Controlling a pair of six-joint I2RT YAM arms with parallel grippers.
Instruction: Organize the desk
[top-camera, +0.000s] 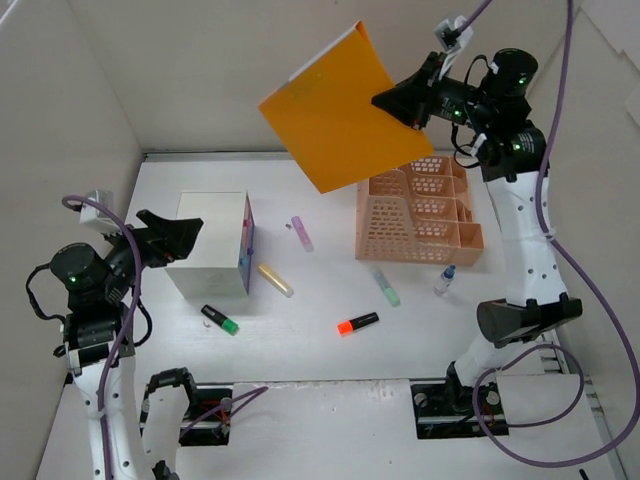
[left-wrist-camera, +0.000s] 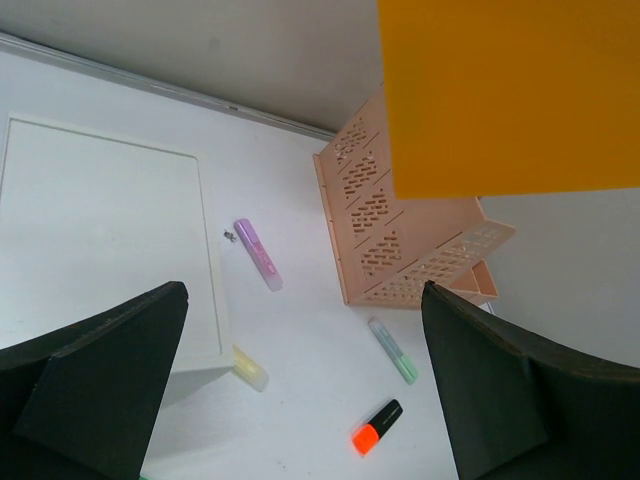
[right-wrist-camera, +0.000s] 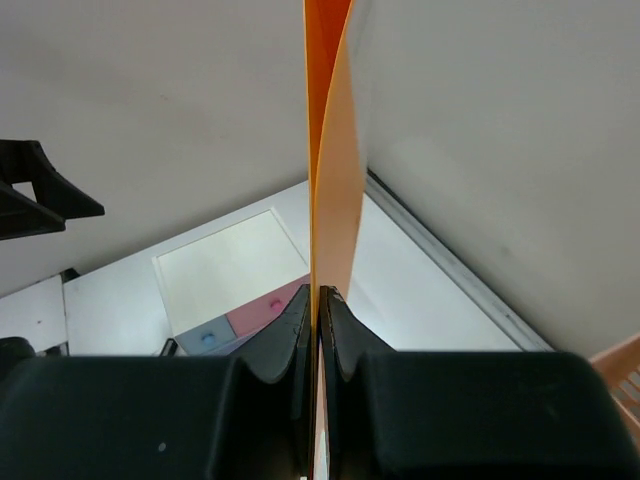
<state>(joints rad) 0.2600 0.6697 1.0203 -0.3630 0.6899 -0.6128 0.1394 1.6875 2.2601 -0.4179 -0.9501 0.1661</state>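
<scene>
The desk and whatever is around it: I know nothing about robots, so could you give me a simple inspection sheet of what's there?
Surface: white desk, matte, no spills seen.
Job's things: orange folder held in the air over the peach organiser; white drawer unit stands on the left.
Clutter: five pens and highlighters lie loose on the desk, among them a purple highlighter and an orange-tipped highlighter.
Grippers: left gripper open, holding nothing, near the drawer unit; right gripper shut on the folder.
Cables: purple cables loop along both arms.
Surroundings: white walls on three sides.
</scene>
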